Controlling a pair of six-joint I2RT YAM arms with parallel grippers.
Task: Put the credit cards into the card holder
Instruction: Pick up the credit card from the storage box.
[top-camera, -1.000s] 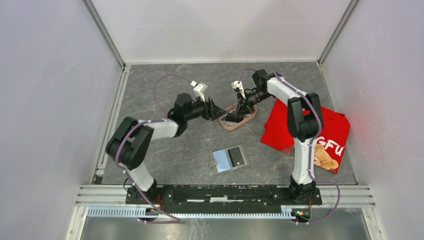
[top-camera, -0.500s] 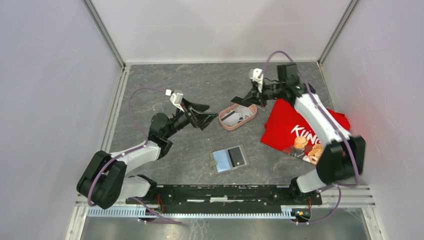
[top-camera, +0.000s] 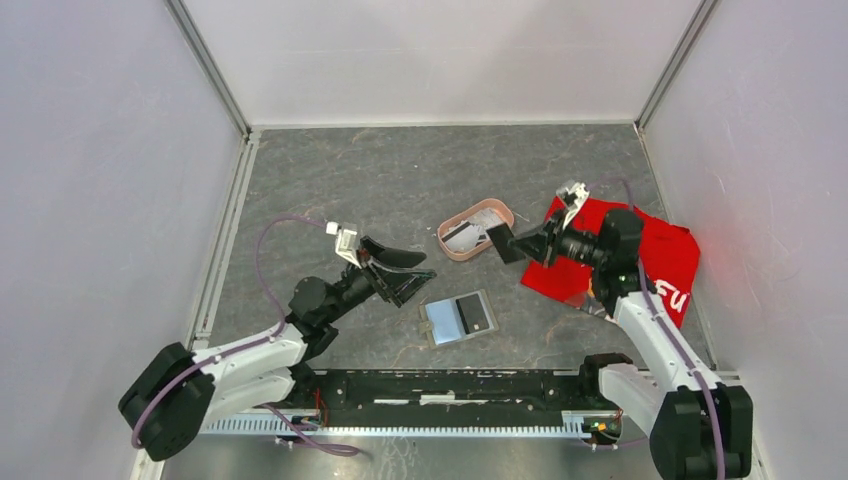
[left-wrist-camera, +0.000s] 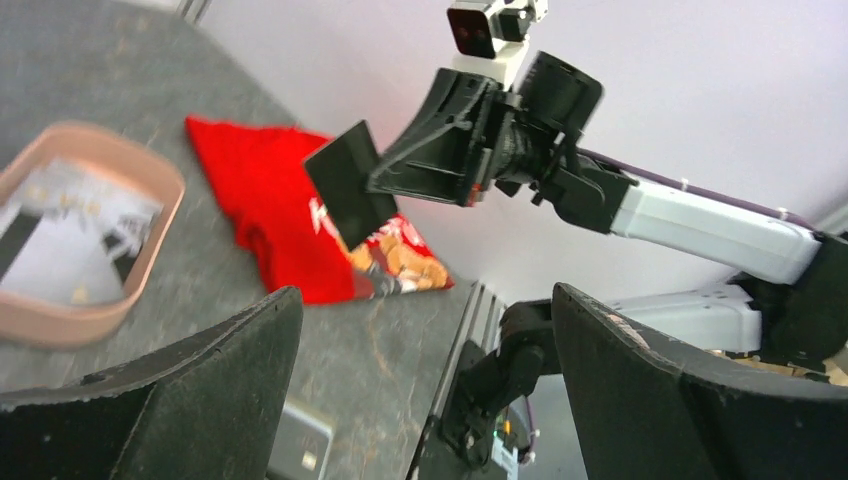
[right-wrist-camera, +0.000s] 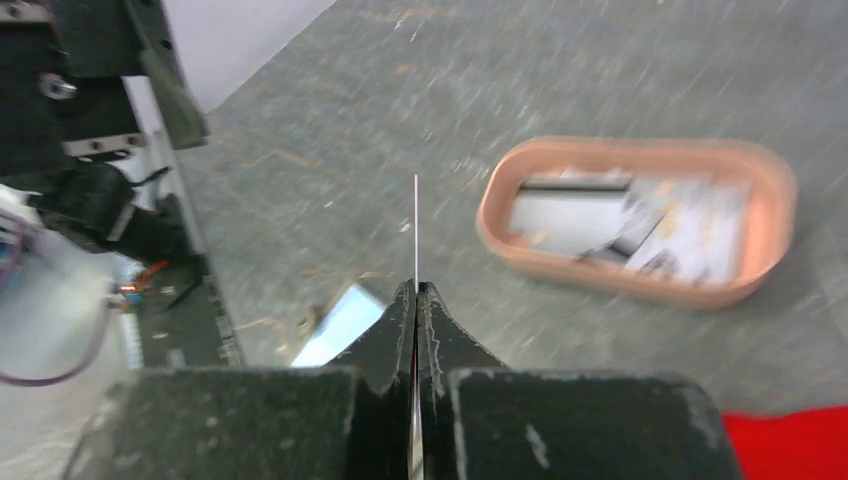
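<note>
The card holder (top-camera: 458, 317) lies open and flat on the grey table, near the front. A dark credit card (top-camera: 499, 243) hangs above the table beside the pink tray, with my right gripper (top-camera: 514, 243) shut on it. In the right wrist view that credit card (right-wrist-camera: 416, 230) shows edge-on as a thin line between the closed jaws of the right gripper (right-wrist-camera: 416, 292), and the card holder (right-wrist-camera: 340, 322) lies below. More credit cards (top-camera: 468, 229) lie in the tray. My left gripper (top-camera: 408, 272) is wide open and empty, left of the card holder; its wrist view shows the held card (left-wrist-camera: 350, 186) ahead.
The pink oval tray (top-camera: 449, 248) stands behind the card holder and also shows as the tray (left-wrist-camera: 95, 322) on the left of the left wrist view. A red printed cloth (top-camera: 665, 252) lies at the right under the right arm. Walls close in the table on three sides.
My right gripper has lifted a dark card out of the tray and swung back toward the near right. My left gripper has opened wide and drawn back from the tray toward the near left.
</note>
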